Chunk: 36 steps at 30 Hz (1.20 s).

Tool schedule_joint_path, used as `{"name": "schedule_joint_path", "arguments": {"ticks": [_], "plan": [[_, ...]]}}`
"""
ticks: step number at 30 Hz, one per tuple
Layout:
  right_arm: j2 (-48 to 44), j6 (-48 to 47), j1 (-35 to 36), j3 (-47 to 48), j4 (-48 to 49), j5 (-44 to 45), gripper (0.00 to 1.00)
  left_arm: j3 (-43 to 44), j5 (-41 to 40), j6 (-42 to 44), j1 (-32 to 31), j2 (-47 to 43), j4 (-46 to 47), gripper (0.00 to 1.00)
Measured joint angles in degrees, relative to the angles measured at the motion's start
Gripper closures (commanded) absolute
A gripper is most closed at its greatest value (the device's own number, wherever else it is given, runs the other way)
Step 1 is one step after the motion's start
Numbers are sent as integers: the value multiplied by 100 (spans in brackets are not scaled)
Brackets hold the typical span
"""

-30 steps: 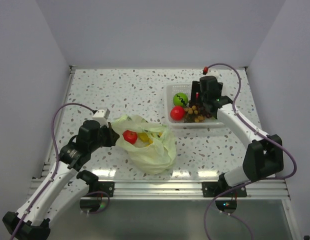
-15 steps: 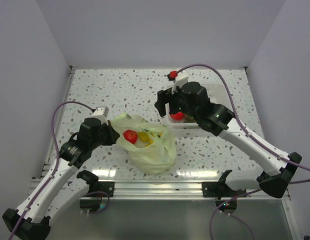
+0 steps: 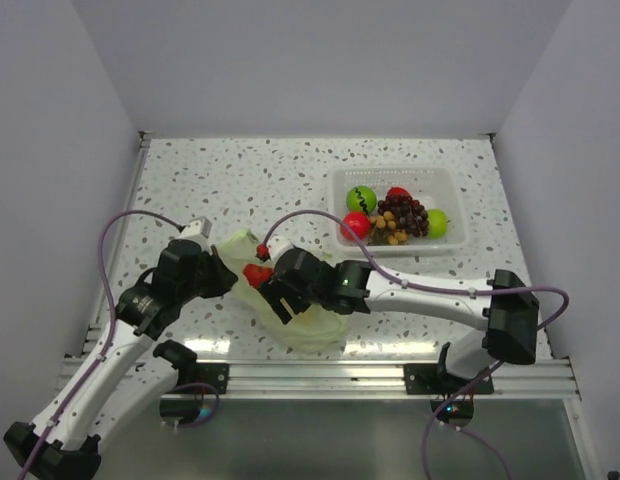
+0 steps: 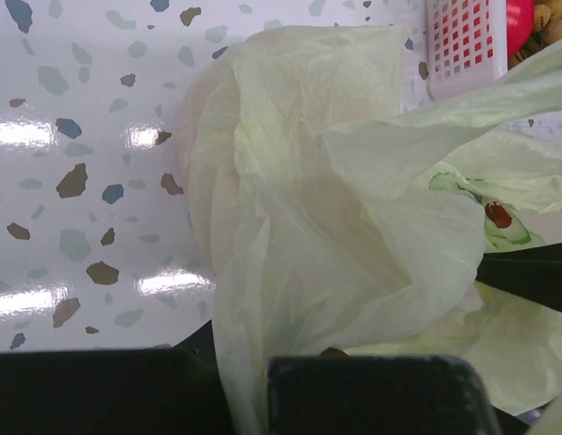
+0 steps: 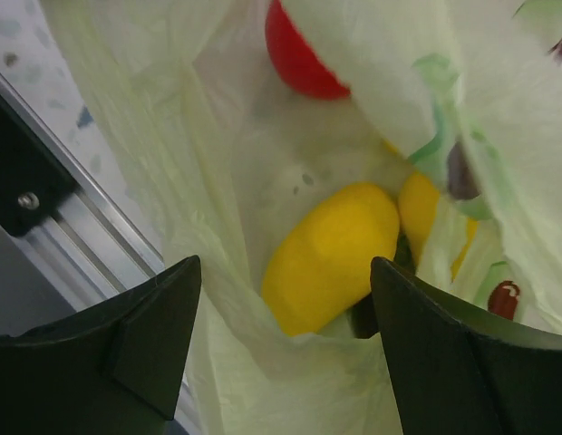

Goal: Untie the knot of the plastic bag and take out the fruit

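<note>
Folds of the bag [image 4: 353,236] hide most fruit [image 5: 331,249] — right tool [image 5: 283,272] spread above.

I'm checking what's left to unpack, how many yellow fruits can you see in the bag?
2. One big yellow fruit lies inside the bag in the right wrist view; a second yellow fruit sits beside it on the right, partly under plastic. More may be hidden.

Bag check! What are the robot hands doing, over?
Left gripper shut on bag. Right gripper open, above yellow fruit inside. Bag plastic drapes close on one side, over.
</note>
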Motion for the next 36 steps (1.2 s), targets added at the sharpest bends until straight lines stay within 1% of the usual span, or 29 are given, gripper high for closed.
{"name": "schedule_joint_path", "arguments": {"ticks": [4, 5, 7, 8, 12, 17, 19, 23, 26, 28, 29, 31, 32, 34, 35, 36], "plan": [[111, 229, 470, -476, -243, 214, 21, -160, 90, -229, 0, -140, -26, 100], [111, 282, 621, -531, -332, 251, 20, -225, 120, -299, 0, -177, -28, 100], [111, 398, 881, -610, -398, 256, 15, -380, 188, -420, 0, -236, -33, 100], [125, 487, 1001, -647, -415, 258, 9, -466, 219, -470, 0, -267, -35, 100], [326, 743, 1174, -732, -463, 256, 1, -732, 308, -643, 0, -363, -59, 100], [1088, 743, 1143, -457, -632, 190, 1, -885, 308, -789, -2, -481, -109, 100], [1211, 721, 1147, -393, -654, 85, 1, -916, 297, -809, 0, -511, -142, 100], [981, 708, 1150, -273, -820, 13, 1, -920, 289, -841, 0, -542, -166, 100], [638, 658, 1150, 76, -1104, 9, 1, -920, 289, -839, 0, -551, -168, 100], [446, 623, 1147, 426, -1266, 103, 3, -920, 289, -835, 0, -544, -168, 100], [323, 601, 1141, 651, -1303, 168, 8, -920, 289, -833, 0, -544, -168, 100], [155, 566, 1104, 911, -1294, 293, 14, -920, 289, -831, 0, -546, -173, 100], [74, 544, 1058, 999, -1274, 332, 19, -920, 289, -831, 0, -546, -175, 100], [-20, 522, 909, 1067, -1231, 409, 24, -920, 291, -831, 0, -551, -190, 100], [-22, 520, 807, 1067, -1207, 428, 30, -920, 289, -828, 0, -553, -201, 100], [11, 522, 713, 1056, -1187, 435, 33, -920, 291, -828, 0, -557, -208, 100]]}}
